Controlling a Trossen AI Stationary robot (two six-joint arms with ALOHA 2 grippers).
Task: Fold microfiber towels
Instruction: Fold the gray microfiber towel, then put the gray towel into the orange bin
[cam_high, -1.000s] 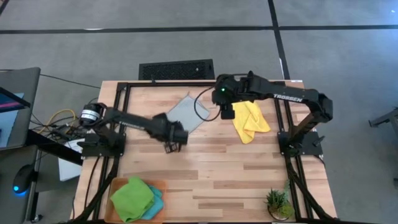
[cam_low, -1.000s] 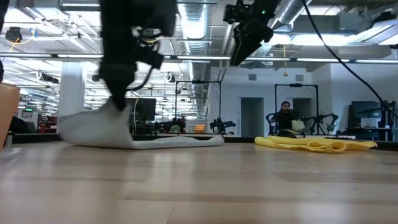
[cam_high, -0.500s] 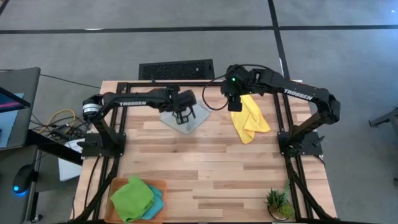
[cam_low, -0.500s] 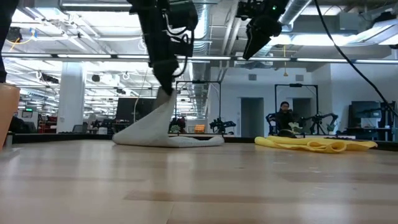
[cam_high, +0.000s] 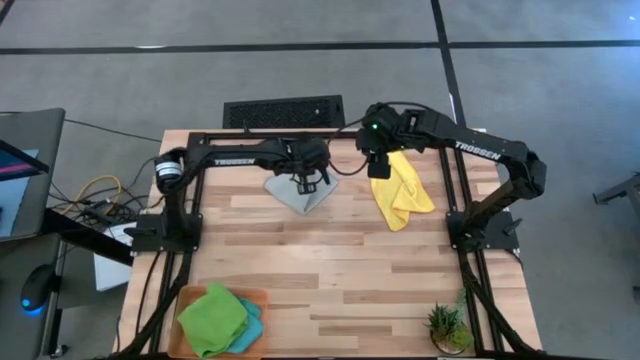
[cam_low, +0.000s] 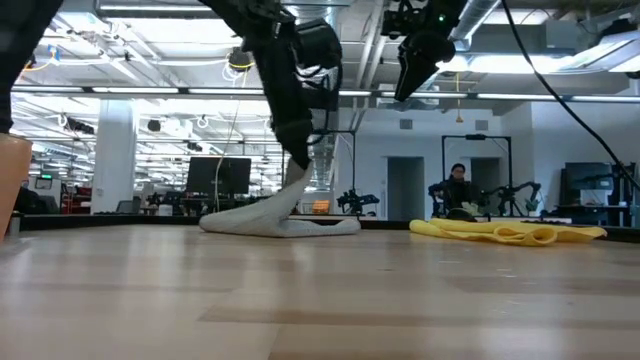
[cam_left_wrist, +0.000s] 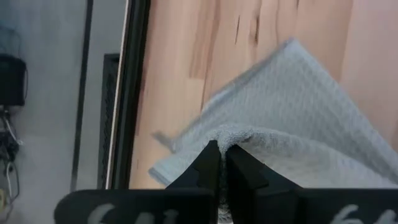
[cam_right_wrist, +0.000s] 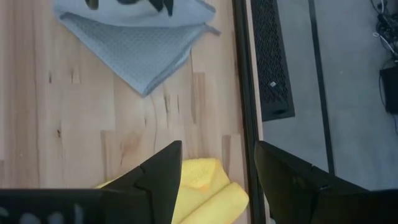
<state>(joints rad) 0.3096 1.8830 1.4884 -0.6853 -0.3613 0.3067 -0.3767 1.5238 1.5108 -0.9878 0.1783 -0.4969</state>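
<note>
1. High view: the light grey towel (cam_high: 300, 192) is pinched by the left gripper (cam_high: 308, 181) at the table's far side; the right gripper (cam_high: 380, 171) is held over the yellow towel (cam_high: 402, 194); the green towel (cam_high: 212, 318) and teal towel (cam_high: 250, 327) are seen on the orange tray (cam_high: 262, 298).
2. Low view: one grey edge is lifted off the table (cam_low: 320, 300).
3. Left wrist view: the fingers (cam_left_wrist: 208, 163) are clamped on a grey fold.
4. Right wrist view: the jaws are partly open.

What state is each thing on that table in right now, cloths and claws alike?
Grey towel: one edge lifted, the rest on the table.
Left gripper: shut on the grey towel.
Right gripper: open, empty, above the yellow towel.
Yellow towel: loosely folded, lying flat.
Green towel: bunched, on the teal towel.
Teal towel: on the orange tray.
</note>
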